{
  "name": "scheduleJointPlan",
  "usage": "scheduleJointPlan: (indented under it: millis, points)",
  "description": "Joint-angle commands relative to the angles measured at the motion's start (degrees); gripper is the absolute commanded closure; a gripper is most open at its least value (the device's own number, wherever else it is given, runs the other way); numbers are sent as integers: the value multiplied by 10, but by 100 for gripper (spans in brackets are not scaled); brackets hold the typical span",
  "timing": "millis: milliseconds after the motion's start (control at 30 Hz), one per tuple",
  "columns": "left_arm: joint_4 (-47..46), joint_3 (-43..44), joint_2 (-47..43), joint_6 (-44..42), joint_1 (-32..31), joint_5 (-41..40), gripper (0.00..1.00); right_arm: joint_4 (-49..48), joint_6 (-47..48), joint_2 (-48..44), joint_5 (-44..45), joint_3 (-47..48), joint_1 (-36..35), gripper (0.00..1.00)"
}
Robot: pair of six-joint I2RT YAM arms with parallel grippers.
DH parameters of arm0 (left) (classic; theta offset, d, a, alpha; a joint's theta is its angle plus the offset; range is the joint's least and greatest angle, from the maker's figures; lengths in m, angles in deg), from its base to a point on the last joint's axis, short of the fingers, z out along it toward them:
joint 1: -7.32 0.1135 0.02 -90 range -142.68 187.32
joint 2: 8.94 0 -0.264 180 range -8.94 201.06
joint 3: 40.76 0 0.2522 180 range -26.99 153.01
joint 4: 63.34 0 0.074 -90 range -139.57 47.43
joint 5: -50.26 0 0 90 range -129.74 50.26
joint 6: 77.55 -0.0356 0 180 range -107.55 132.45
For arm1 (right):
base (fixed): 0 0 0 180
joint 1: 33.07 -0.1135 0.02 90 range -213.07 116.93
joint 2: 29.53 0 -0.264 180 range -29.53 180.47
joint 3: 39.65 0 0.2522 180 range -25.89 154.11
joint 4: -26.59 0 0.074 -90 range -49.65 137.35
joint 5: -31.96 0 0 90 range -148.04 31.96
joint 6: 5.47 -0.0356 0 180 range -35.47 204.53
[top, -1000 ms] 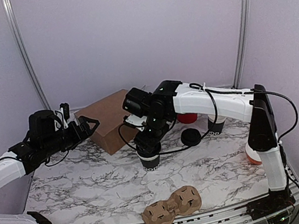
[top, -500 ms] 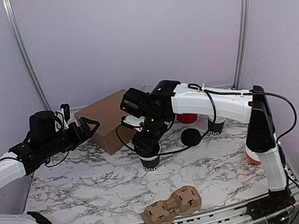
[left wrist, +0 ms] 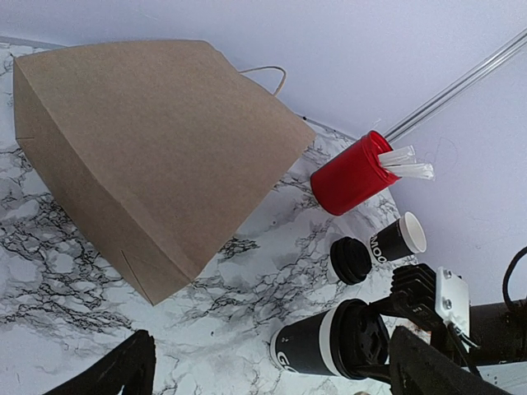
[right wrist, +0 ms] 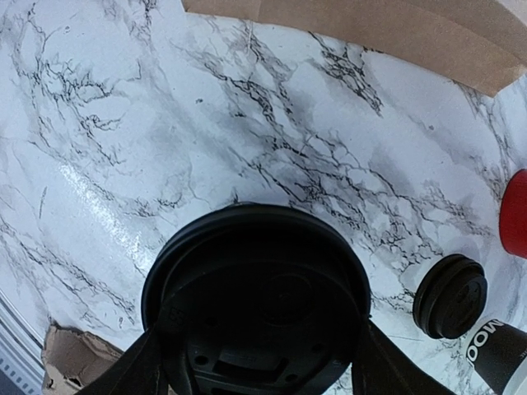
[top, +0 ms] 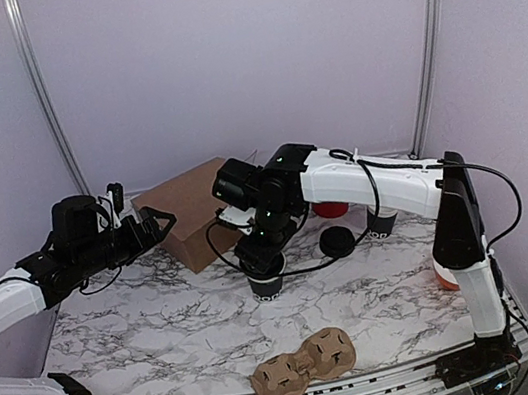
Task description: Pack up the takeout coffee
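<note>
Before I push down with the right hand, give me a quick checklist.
1. Right hand shut on the lid: ok.
2. Lid over the mouth of the cup: ok.
3. Lid fully seated: cannot tell; a white rim shows in the left wrist view.
4. Cup upright on the table: ok.
5. Left hand open, away from the cup: ok.
6. Carrier wells empty: ok.
</note>
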Motion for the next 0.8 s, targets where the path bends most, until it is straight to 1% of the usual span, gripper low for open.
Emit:
scheduleJointPlan:
  millis: [0, 333, 767]
  points:
    - [-14, -1, 5, -8, -1, -6, 1, 9, 7, 11, 15, 19, -5, 35]
    - [-16, 0, 9, -8, -1, -6, 1, 13, 5, 7, 24, 33, -5, 34]
    - [-17, -5, 8, -10, -1, -6, 1, 1, 8, 16, 28, 8, -5, 34]
